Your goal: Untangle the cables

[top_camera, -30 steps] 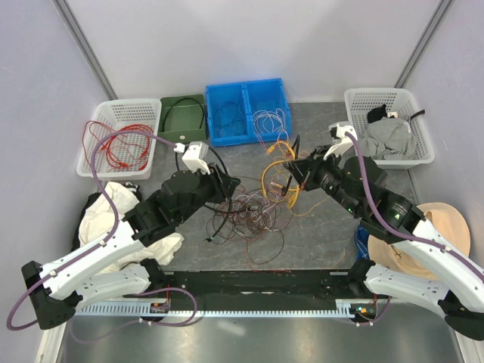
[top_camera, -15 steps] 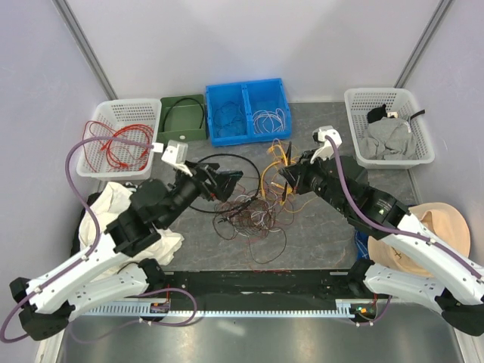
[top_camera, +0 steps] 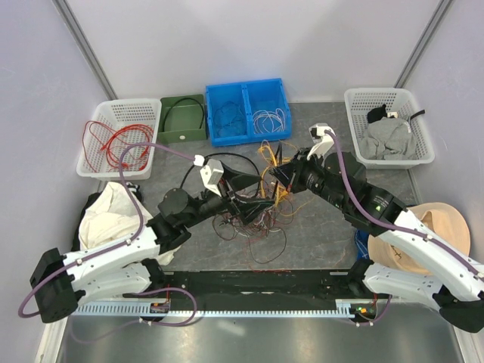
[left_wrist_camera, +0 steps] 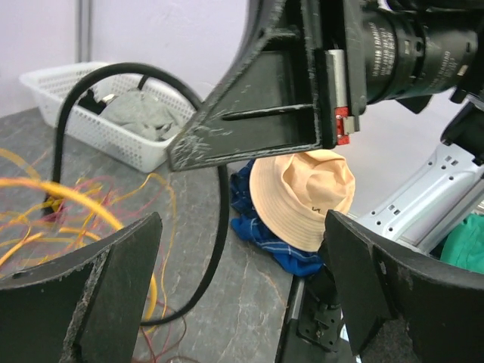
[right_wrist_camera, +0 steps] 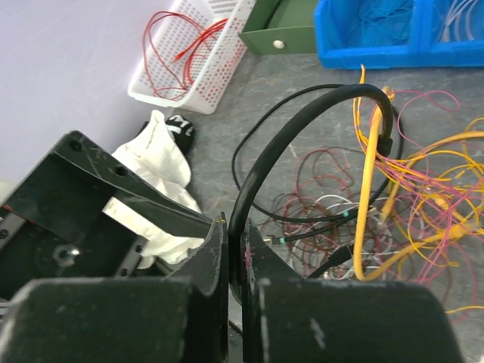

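The cables (top_camera: 253,215) lie in a knotted heap mid-table: red-brown strands, yellow-orange loops (top_camera: 274,170) and one thick black cable (top_camera: 219,160). My right gripper (top_camera: 275,176) is shut on the thick black cable (right_wrist_camera: 272,159) and holds it arched above the heap; its fingertips (right_wrist_camera: 216,249) pinch the cable. My left gripper (top_camera: 259,189) is open and empty, level with the right gripper and nearly touching it. In the left wrist view the left gripper (left_wrist_camera: 242,291) has wide-apart fingers (left_wrist_camera: 91,295) and the black cable (left_wrist_camera: 220,227) hangs between them. Yellow wires (right_wrist_camera: 370,174) drape beside it.
A white basket of red wires (top_camera: 113,140) stands at the left, a green bin (top_camera: 181,117) and blue bins (top_camera: 249,110) at the back. A basket of cloth (top_camera: 389,125) is at the right, a hat (top_camera: 442,227) near the right arm, white cloth (top_camera: 113,215) near the left.
My left arm swung right and its gripper now faces the right gripper. My right gripper moved left with the black cable, lifting yellow loops.
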